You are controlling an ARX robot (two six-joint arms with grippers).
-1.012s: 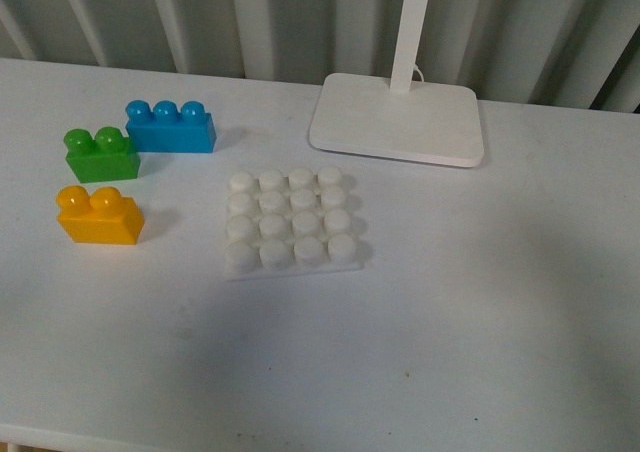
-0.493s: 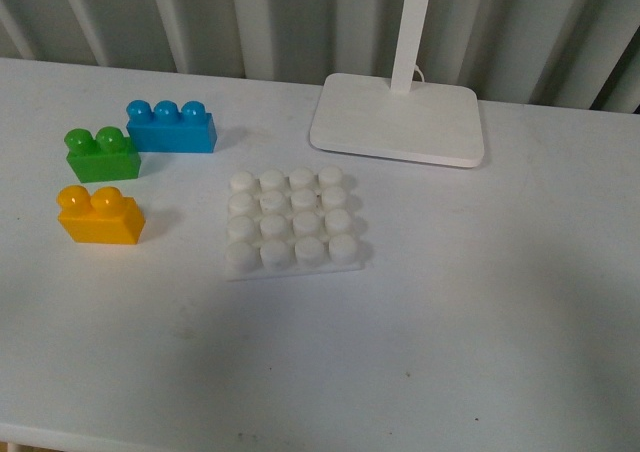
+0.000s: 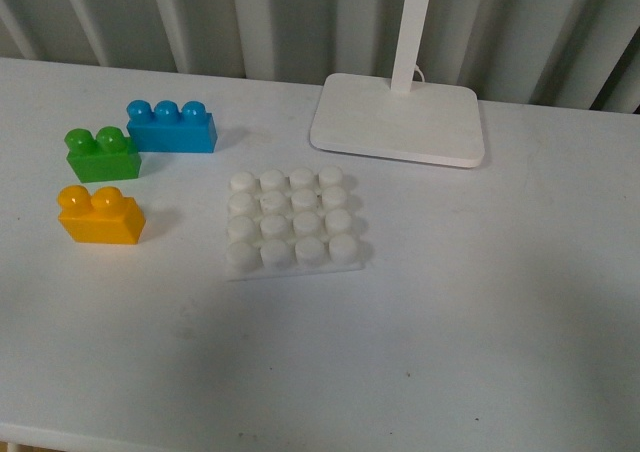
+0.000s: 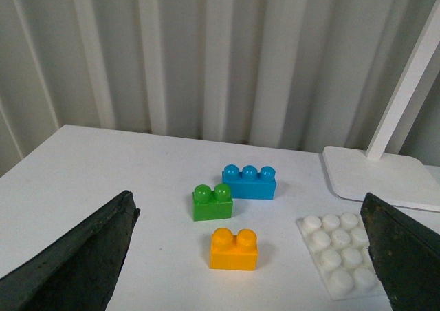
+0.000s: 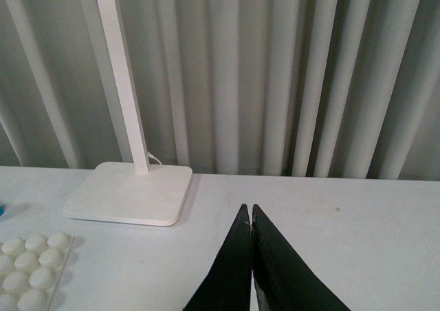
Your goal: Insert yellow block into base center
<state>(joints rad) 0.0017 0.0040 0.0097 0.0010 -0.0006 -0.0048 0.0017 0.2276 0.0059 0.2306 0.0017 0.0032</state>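
The yellow block (image 3: 100,215) sits on the white table at the left, studs up. It also shows in the left wrist view (image 4: 234,249). The white studded base (image 3: 291,222) lies flat to its right, near the table's middle, and shows in the left wrist view (image 4: 338,251) and the right wrist view (image 5: 31,270). My left gripper (image 4: 251,256) is open and empty, its fingers (image 4: 75,263) wide apart above the table, the yellow block between and ahead of them. My right gripper (image 5: 251,221) is shut and empty, over bare table right of the base. Neither arm shows in the front view.
A green two-stud brick (image 3: 101,154) and a blue three-stud brick (image 3: 171,126) stand behind the yellow block. A white lamp stand (image 3: 398,117) with its post stands at the back, behind the base. A ribbed grey wall (image 3: 250,17) closes the far edge.
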